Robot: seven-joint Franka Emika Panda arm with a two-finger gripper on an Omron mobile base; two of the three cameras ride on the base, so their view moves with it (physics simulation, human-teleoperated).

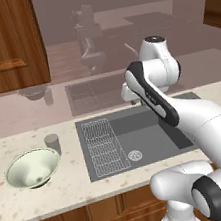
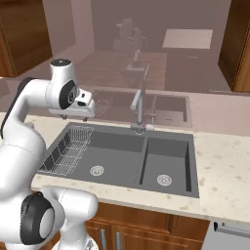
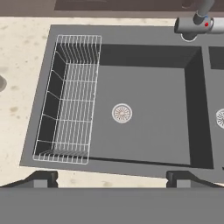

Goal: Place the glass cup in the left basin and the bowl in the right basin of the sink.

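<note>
On the counter left of the sink sits the pale cream-green bowl, upright. The small grey glass cup stands just behind it, toward the sink. The dark grey sink holds the wide left basin with its wire rack and silver drain. The narrower right basin lies beyond the divider. My gripper hangs high over the rack end of the left basin, pointing down. It is open and holds nothing, its fingertips spread wide.
The slim metal faucet rises behind the divider between the basins. Wooden wall cabinets hang over the counter at the left. Speckled counter runs along the sink's right side and front.
</note>
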